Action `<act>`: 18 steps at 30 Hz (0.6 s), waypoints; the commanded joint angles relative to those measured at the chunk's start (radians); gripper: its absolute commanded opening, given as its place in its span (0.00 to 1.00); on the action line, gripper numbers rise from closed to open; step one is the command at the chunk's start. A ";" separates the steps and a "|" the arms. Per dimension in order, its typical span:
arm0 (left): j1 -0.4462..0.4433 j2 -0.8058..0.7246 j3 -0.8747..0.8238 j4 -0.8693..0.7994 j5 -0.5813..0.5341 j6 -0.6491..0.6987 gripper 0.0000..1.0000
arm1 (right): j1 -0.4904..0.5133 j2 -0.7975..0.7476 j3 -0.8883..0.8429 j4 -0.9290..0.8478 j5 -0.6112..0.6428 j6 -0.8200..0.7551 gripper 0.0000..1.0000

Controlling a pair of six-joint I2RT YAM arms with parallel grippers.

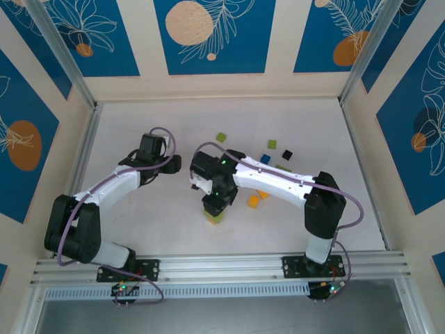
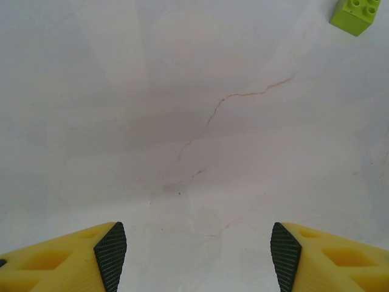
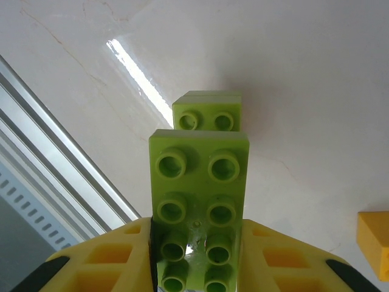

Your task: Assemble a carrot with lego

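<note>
The right claw (image 3: 197, 267) is clamped on a long lime brick (image 3: 198, 176) near the counter's (image 3: 292, 73) front rail (image 3: 55, 176). A small lime brick (image 3: 206, 112) lies just past the long brick's tip and an orange brick (image 3: 374, 240) sits off to the side. The left claw (image 2: 194, 249) hangs half-spread and empty over bare counter, a lone lime brick (image 2: 355, 15) well ahead.

High rear view down on the whole table (image 1: 174, 229); both wrist views close above its surface
</note>
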 commanded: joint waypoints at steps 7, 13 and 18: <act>0.015 -0.023 -0.012 -0.004 0.010 -0.001 0.67 | 0.008 0.030 -0.014 0.005 -0.034 -0.032 0.33; 0.015 -0.022 -0.011 -0.004 0.011 0.000 0.67 | 0.007 0.044 -0.015 0.008 -0.034 -0.037 0.33; 0.015 -0.020 -0.007 -0.004 0.010 0.001 0.67 | 0.007 0.049 -0.014 0.009 -0.036 -0.035 0.33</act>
